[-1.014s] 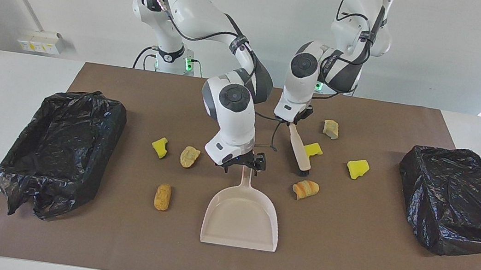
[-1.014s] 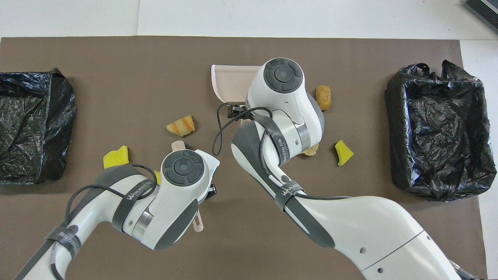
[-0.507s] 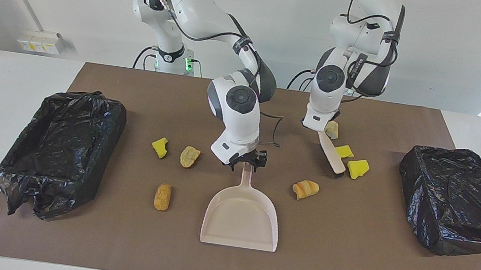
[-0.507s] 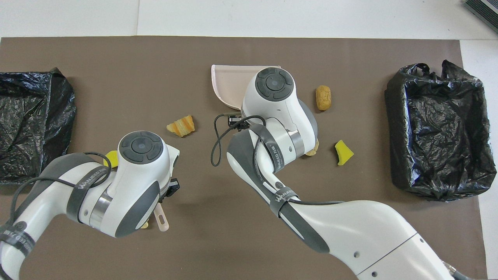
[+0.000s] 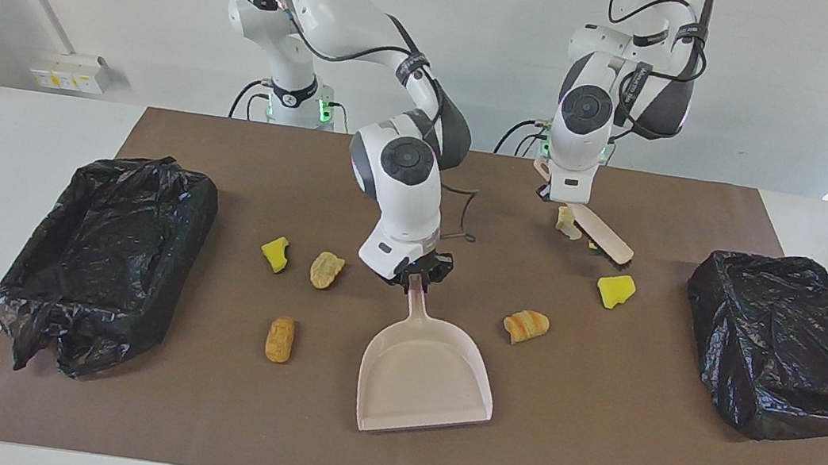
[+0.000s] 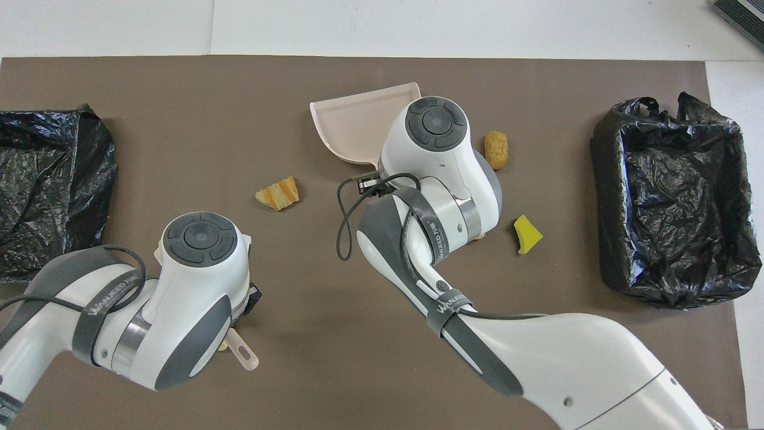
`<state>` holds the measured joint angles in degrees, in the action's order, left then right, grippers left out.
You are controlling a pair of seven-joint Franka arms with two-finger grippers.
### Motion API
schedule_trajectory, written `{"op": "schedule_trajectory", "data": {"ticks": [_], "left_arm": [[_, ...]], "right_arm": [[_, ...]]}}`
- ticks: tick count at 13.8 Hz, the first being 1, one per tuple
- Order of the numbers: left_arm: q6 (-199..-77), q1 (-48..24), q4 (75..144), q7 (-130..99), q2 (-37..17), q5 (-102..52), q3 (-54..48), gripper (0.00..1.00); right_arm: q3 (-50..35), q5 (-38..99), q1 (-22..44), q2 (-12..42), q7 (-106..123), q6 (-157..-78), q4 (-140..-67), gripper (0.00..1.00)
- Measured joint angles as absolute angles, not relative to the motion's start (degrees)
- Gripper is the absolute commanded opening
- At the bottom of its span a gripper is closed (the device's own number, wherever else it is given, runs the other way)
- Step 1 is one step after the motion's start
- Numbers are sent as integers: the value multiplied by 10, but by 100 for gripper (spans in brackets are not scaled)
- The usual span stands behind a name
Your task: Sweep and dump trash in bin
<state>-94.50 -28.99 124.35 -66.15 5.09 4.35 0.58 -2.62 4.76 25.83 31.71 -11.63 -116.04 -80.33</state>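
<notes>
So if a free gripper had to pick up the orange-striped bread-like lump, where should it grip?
Probably from straight above, fingers closing across the short width of the orange-striped bread-like lump. It lies flat on the brown mat, apart from the beige plastic dustpan and the yellow sponge chunk, so the sides are open.

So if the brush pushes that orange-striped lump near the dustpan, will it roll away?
Probably not far. The orange-striped lump looks jagged and wedge-shaped, so it would likely slide or tumble briefly. It seems light and spongy, so the brush should shift it easily.
</notes>
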Motion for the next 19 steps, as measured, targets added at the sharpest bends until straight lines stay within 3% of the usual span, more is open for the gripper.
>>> {"op": "schedule_trajectory", "data": {"ticks": [3,5,8,15,19], "left_arm": [[-941,-290,1230,-678,52,35,4,0],[-932,-289,1184,-680,55,19,8,0],[-890,-288,1167,-680,68,5,10,0],[-900,-301,1367,-682,153,-31,2,0],[-952,-305,1409,-726,162,-54,4,0]], "right_arm": [[-26,50,212,260,41,-1089,-804,0],[-26,48,195,233,145,-1044,-812,0],[-27,15,199,219,302,-1035,-852,0],[-29,-62,211,232,513,-1068,-904,0],[-31,-65,218,253,561,-1104,-906,0]]}}
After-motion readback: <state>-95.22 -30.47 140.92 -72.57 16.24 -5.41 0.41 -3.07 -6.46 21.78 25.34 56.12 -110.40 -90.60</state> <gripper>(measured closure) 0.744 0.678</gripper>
